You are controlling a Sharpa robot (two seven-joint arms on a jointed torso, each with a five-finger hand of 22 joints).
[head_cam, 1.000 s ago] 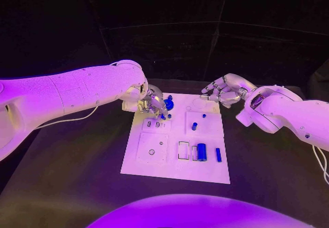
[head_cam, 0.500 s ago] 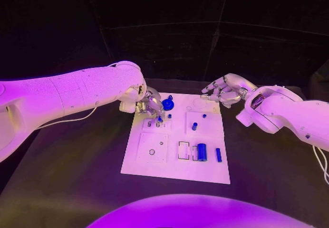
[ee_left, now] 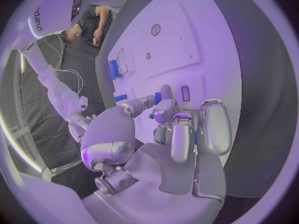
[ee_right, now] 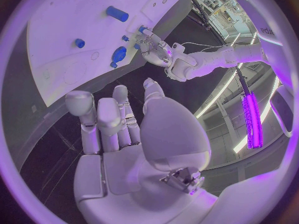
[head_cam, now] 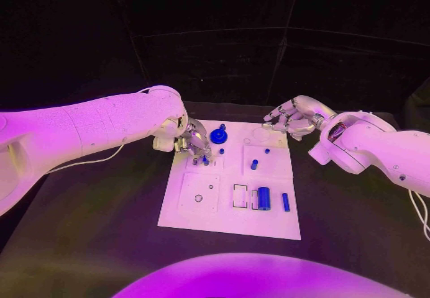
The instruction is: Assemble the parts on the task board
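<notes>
Left hand point(head_cam: 192, 144), as I read it, has drawn back from the far edge of the task board point(head_cam: 224, 211) toward its left side since a second ago, fingers pinching a small blue part point(head_cam: 204, 160) just over the board. Right hand point(head_cam: 294, 118) stays raised beyond the board's far right corner, fingers loosely curled, holding nothing. "Sharpa" shows on an arm.

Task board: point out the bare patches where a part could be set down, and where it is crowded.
The task board is bare along its near edge, below the large blue cylinder. The left square with the small ring is mostly open. The far left corner is crowded: the left robot hand is over the slots beside the blue knob.
</notes>
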